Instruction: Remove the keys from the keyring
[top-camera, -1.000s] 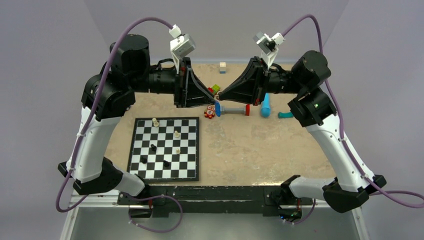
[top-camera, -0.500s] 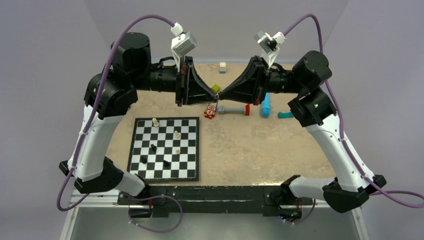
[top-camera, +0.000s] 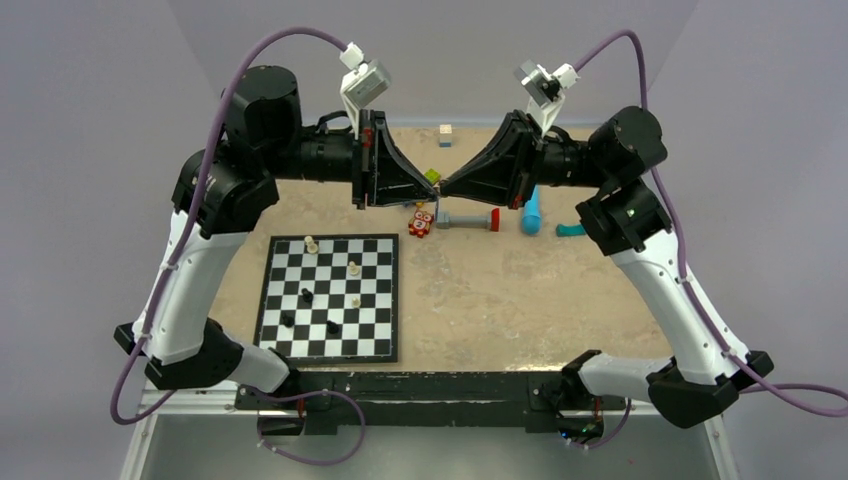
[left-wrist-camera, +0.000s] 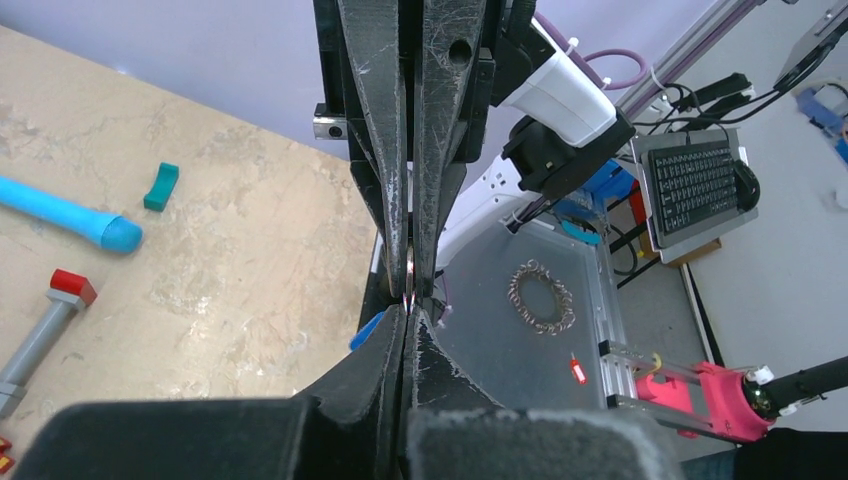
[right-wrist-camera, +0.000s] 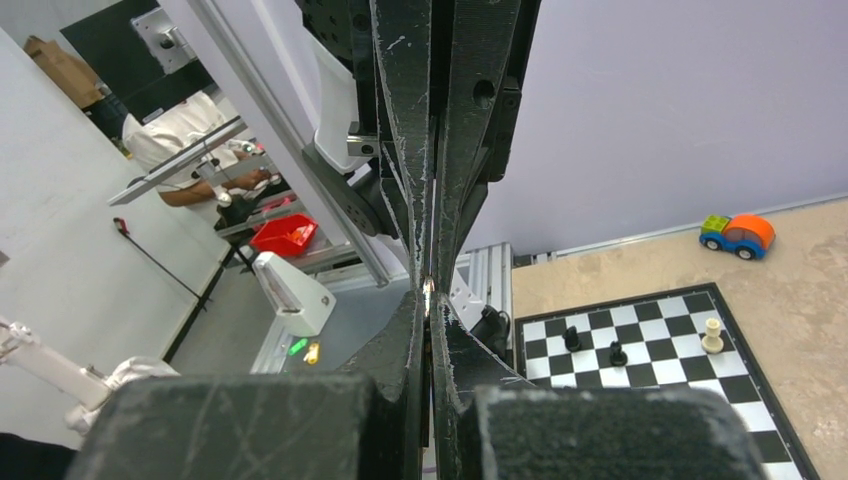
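No legible text, labels or numbers in any view.

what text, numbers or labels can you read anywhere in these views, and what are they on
No text can be read in any view.
keyboard, beyond the table in the left wrist view: key legends too small to read.
red toy, on the table: pale round marks, too small to tell whether they are characters.
chessboard: no letters or numbers show on its border.
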